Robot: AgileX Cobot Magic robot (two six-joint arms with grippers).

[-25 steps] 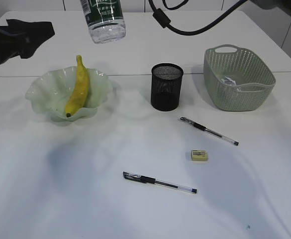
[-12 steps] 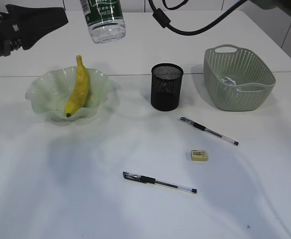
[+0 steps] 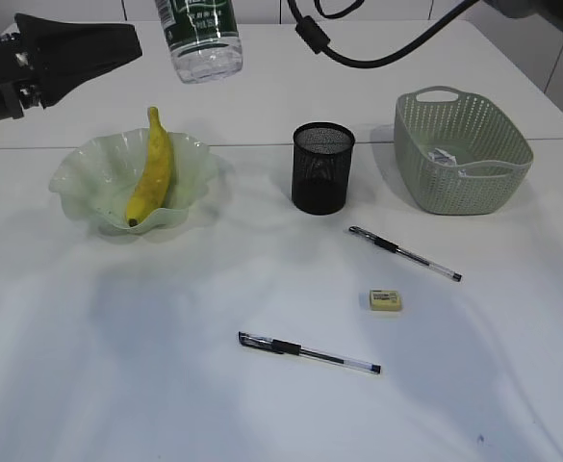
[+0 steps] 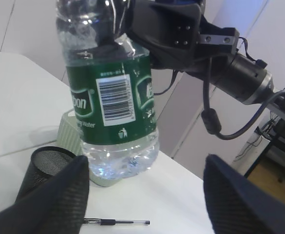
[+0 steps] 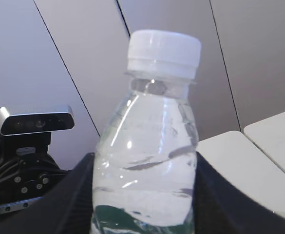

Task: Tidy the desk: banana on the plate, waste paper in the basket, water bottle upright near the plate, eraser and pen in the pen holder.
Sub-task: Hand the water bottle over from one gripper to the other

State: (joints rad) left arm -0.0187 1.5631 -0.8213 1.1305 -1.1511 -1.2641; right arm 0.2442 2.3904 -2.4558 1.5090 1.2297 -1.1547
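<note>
Exterior view, left to right: left fingers spread wide, empty, above counter. Water bottle aloft beside them, upright, right fingers clamped on its body. Banana on plate. Pen holder mid-counter. Two pens, eraser on counter. Basket far right, paper inside.
</note>
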